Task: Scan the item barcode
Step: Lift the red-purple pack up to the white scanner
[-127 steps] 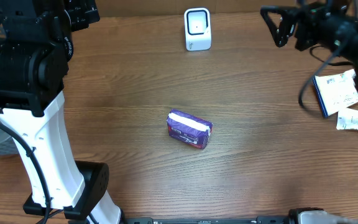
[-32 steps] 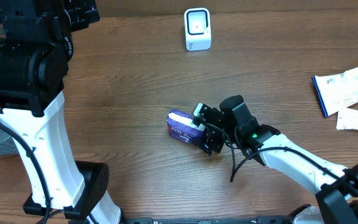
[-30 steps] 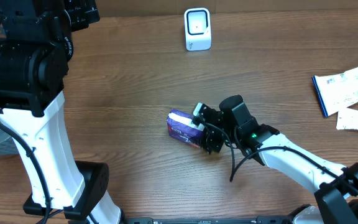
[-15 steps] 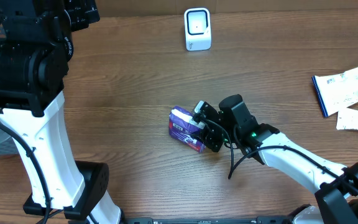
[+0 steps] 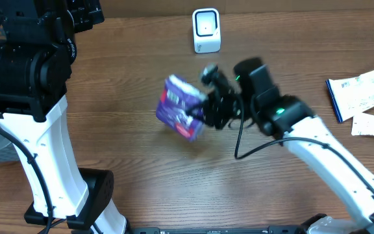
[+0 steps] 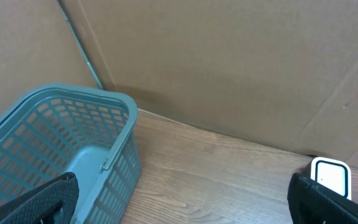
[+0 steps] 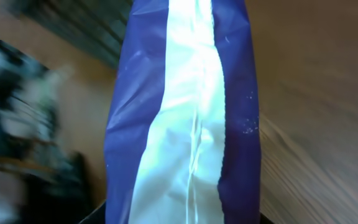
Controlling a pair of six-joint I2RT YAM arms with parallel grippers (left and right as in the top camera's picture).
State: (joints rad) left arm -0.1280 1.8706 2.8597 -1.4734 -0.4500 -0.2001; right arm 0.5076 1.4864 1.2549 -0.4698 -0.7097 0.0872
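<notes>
A purple packet with a white band [image 5: 179, 107] hangs blurred above the middle of the table, lifted off the wood. My right gripper [image 5: 208, 103] is shut on its right end. In the right wrist view the purple packet [image 7: 185, 118] fills the frame, its white seam running down the centre and its lower end between the jaws. No barcode shows on the faces in view. The white scanner [image 5: 206, 30] stands upright at the back centre, also seen as the white scanner [image 6: 330, 177] at the right of the left wrist view. My left gripper [image 6: 182, 208] is open and high at the left, holding nothing.
A teal plastic basket [image 6: 55, 149] stands at the table's far left by a cardboard wall. A blue-and-white packet [image 5: 359, 91] and a white slip [image 5: 372, 125] lie at the right edge. The left arm's white column [image 5: 44, 162] rises at the left.
My right gripper closed on the purple packet where it lay, then lifted it up and back to the left, tilting it. The left arm has not moved.
</notes>
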